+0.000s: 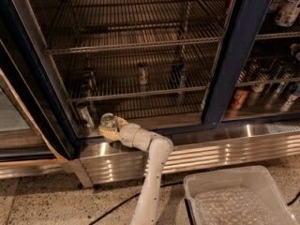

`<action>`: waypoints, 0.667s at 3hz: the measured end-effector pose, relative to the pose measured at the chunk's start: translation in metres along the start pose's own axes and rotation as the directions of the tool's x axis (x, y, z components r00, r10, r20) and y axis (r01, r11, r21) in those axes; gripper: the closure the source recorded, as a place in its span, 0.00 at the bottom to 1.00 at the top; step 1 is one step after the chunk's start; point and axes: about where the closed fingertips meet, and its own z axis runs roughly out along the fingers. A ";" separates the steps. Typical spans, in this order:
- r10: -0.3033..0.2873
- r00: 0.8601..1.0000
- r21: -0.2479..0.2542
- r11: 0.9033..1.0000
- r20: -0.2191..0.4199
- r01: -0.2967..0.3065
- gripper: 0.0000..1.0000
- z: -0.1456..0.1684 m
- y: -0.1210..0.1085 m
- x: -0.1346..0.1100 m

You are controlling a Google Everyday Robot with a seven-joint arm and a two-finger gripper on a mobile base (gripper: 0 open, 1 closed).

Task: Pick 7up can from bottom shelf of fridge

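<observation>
Gripper sat low at the front lip of the fridge, at the end of a white arm that rose from the floor and bent left at the elbow. It was clenched. 7up can: at the front lip of the fridge. Whether can and gripper were in contact could not be told. Body of the can read as dull silvery grey. Directly below the gripper ran the ribbed steel base. Above and behind the gripper, on the next rack up, three darker cans stood apart in a row: one up and left, one up and slightly right, one farther right. Far right of the gripper, past the navy post, a red can stood among other cans. Below and right of the gripper, on the speckled floor, lay a clear plastic bin.
</observation>
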 end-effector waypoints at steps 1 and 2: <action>0.000 1.000 0.000 1.000 0.000 0.000 1.00 0.000 0.000 0.000; 0.000 1.000 0.000 1.000 0.000 0.000 1.00 0.000 0.000 0.000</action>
